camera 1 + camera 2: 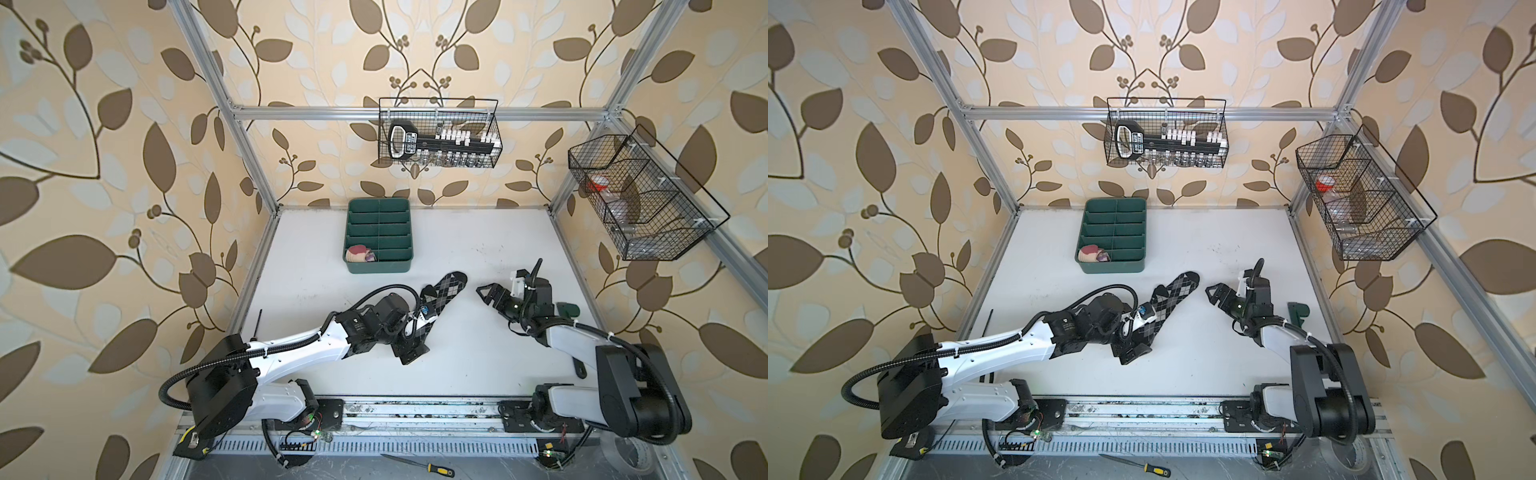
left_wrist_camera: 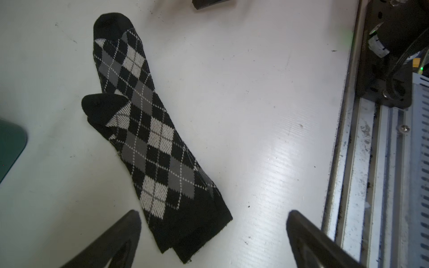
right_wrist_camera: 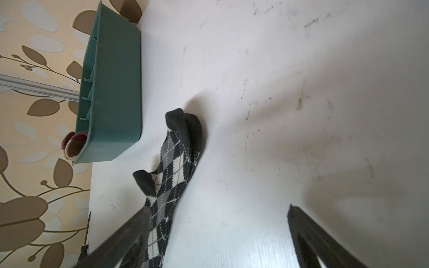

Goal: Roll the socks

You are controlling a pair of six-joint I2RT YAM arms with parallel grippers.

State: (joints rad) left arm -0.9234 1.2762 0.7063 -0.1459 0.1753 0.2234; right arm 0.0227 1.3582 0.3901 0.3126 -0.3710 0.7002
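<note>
Mid-table, argyle sock (image 1: 446,286) lies flat, toe toward 1 o'clock. I see left gripper (image 2: 213,218) over its cuff end, jaws wide, gripping nothing. Right gripper (image 1: 484,293) hangs at 3 o'clock of the toe, jaws also wide. Beige sock (image 1: 360,253) sits rolled in green tray (image 1: 380,267), 11 o'clock.

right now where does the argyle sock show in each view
In a top view: argyle sock, centre, near green tray.
In a top view: same spot.
Left wrist: whole sock, filling the middle.
Right wrist: toe and heel, beside the tray.
Shared landmark: the tray.
</note>
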